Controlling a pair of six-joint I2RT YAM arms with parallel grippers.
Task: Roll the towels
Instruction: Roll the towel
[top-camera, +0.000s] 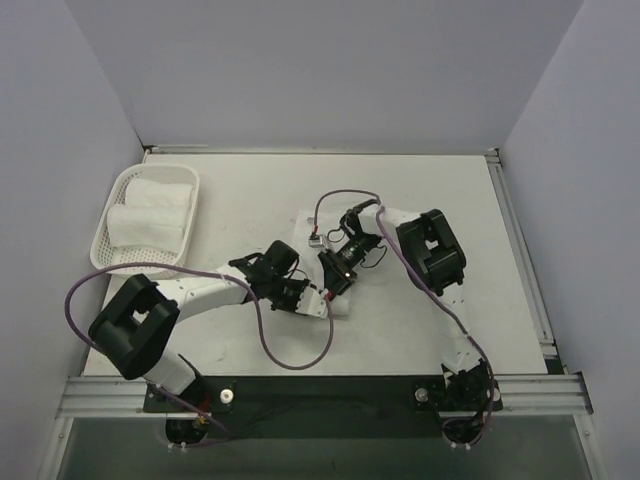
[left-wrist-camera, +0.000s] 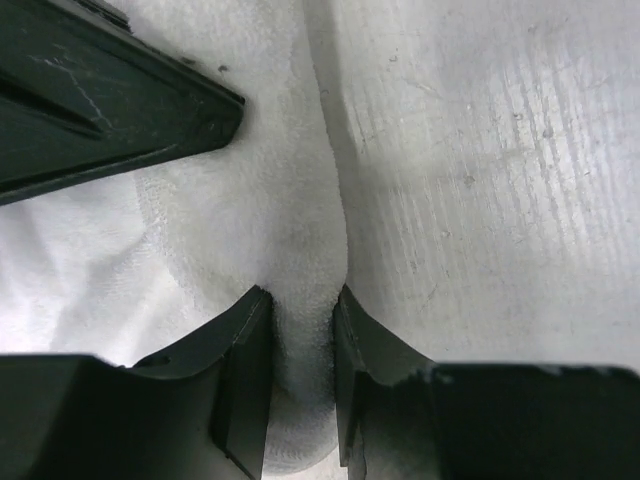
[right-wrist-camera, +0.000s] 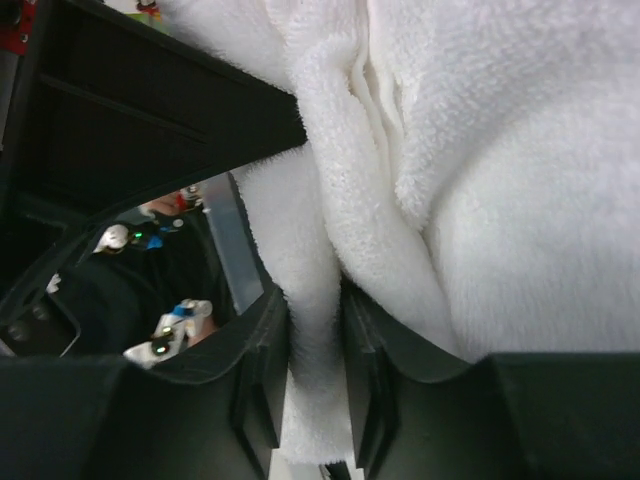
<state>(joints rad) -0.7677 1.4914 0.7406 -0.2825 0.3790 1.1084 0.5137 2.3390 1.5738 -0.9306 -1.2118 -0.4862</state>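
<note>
A white towel (top-camera: 308, 224) lies on the table in the middle, mostly hidden under both grippers. My left gripper (top-camera: 308, 300) is shut on a fold at the towel's edge; in the left wrist view the towel (left-wrist-camera: 240, 200) is pinched between the fingers of that gripper (left-wrist-camera: 302, 335), low on the table. My right gripper (top-camera: 336, 283) is opening around a bunched fold of the same towel (right-wrist-camera: 500, 150), which passes between the fingers of that gripper (right-wrist-camera: 315, 350). The two grippers sit close together.
A white plastic basket (top-camera: 112, 200) stands at the far left and holds rolled white towels (top-camera: 150, 205). Bare white table (left-wrist-camera: 500, 200) lies right of the towel's edge. The left arm's wrist (right-wrist-camera: 150, 310) shows beside the right gripper. White walls enclose the table.
</note>
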